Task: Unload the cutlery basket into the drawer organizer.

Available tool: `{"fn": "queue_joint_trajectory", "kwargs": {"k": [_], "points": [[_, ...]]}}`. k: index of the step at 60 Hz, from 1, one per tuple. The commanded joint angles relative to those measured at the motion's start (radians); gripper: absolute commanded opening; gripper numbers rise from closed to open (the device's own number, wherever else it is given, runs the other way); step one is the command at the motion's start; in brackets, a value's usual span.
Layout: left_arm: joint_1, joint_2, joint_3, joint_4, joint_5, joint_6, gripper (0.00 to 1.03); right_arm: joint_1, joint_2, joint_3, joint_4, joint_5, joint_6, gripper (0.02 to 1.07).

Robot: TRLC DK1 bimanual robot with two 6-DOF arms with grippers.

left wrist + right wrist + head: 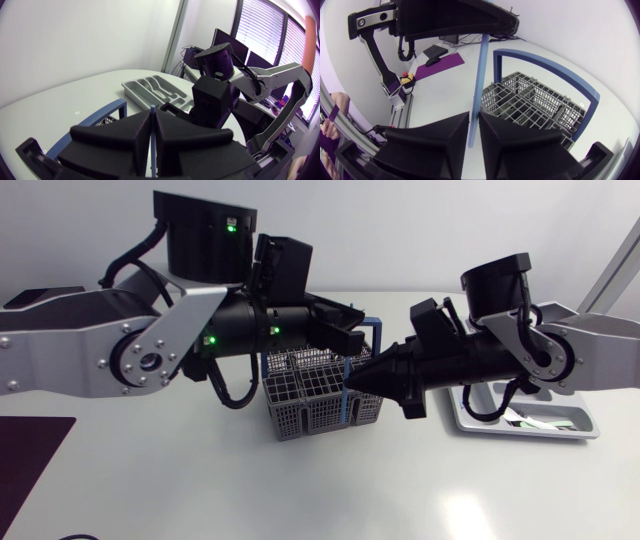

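Note:
A long blue utensil [347, 402] stands upright over the grey wire cutlery basket [300, 405], its lower end free in front of the basket. My left gripper [352, 340] is shut on its upper end; in the left wrist view only the blue tip [151, 106] shows between that gripper's fingers [152, 114]. My right gripper [348, 383] comes in from the side lower down. Its fingers press the blue utensil [481, 75] from both sides in the right wrist view, where the gripper [474, 120] is just above the basket [535, 102]. The grey drawer organizer [585, 426] lies at the right.
The basket's blue hoop handle [377, 330] stands upright just behind both grippers. A dark mat [30, 455] lies at the table's front left. The organizer [131, 86] holds some cutlery in its compartments. Both arms meet over the table's middle.

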Motion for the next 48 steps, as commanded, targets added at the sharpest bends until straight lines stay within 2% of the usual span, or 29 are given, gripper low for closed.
{"fn": "queue_joint_trajectory", "kwargs": {"k": [1, 19, 22, 25, 32, 35, 48], "points": [[-0.001, 0.019, 0.039, -0.001, 0.004, -0.025, 0.11, 0.013, 0.014, 0.022, 0.009, -0.002, 0.024, 0.16], [-0.009, 0.022, 0.044, -0.001, 0.004, -0.027, 0.11, 0.016, 0.011, 0.018, 0.009, -0.004, 0.027, 0.14], [-0.009, 0.022, 0.044, -0.001, 0.004, -0.025, 0.11, 0.014, 0.012, 0.018, 0.009, -0.004, 0.035, 0.18], [-0.009, 0.022, 0.044, -0.001, 0.003, -0.025, 0.11, 0.010, 0.009, 0.017, 0.009, -0.004, 0.042, 0.32], [-0.009, 0.022, 0.042, 0.002, 0.001, -0.025, 0.11, 0.010, 0.006, 0.017, 0.009, -0.004, 0.048, 0.56], [-0.009, 0.022, 0.039, 0.011, -0.002, -0.024, 0.11, 0.013, 0.004, 0.018, 0.009, -0.004, 0.053, 0.59], [-0.012, 0.024, 0.041, 0.019, -0.014, -0.020, 0.11, 0.031, 0.014, 0.035, 0.017, -0.002, 0.073, 0.59]]}}
